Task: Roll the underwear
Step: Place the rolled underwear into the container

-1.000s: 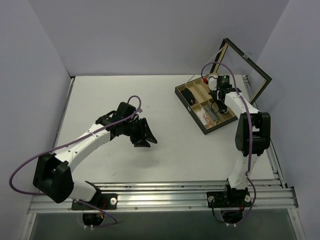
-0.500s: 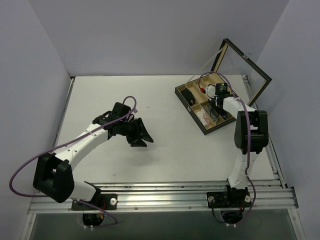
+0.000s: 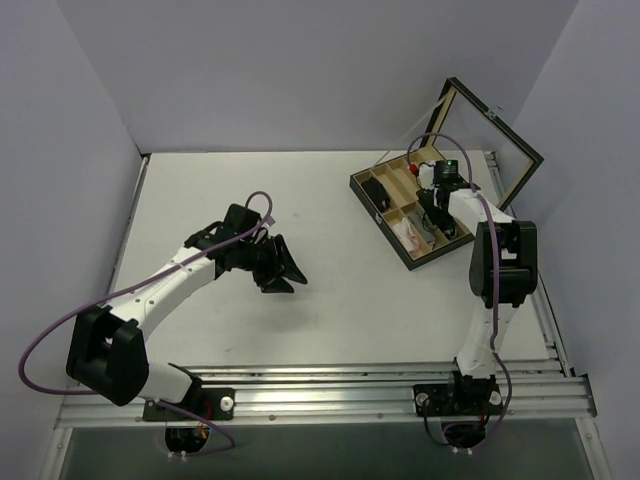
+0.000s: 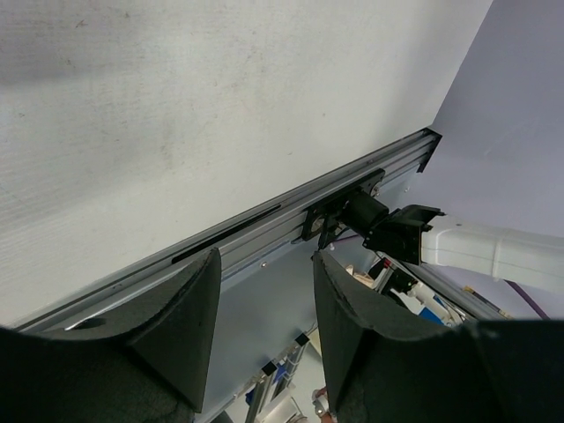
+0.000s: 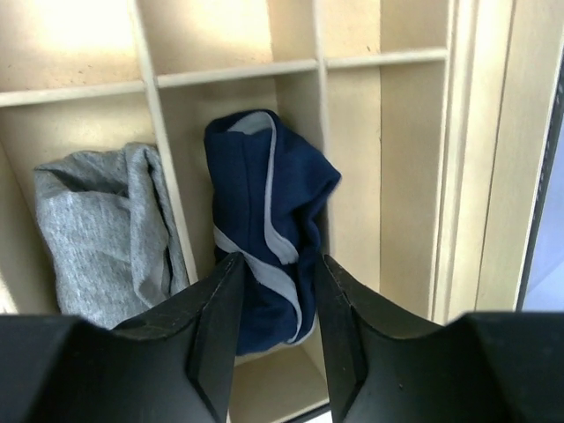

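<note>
Right wrist view: the underwear, a soft navy bundle edged with pale trim, sits rolled in a narrow compartment of the wooden box at the far right of the table, beside a crumpled grey knit cloth. The right gripper hangs over it, fingers parted and straddling one end, barely shifted over the past second. The left gripper, likewise parted and empty, has eased back slightly at mid-table. The roll appears done and stowed, with only withdrawal left.
</note>
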`<act>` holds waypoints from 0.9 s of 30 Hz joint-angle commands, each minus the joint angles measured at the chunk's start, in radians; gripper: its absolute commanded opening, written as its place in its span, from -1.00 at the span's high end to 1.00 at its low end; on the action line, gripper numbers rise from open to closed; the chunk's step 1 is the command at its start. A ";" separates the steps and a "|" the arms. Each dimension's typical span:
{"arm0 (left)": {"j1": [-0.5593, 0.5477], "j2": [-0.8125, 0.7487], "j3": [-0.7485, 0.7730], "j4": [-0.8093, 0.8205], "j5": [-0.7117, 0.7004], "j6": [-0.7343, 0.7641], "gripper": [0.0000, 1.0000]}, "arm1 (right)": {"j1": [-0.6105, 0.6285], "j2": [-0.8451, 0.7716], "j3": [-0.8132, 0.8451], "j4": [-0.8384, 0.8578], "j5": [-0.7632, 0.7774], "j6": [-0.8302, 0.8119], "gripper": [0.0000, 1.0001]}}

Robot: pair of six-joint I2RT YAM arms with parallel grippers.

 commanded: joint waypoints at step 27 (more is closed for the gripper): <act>0.068 -0.159 0.430 -0.037 -0.186 0.233 -0.88 | 0.484 -0.689 -0.018 -0.316 -0.051 1.095 -1.00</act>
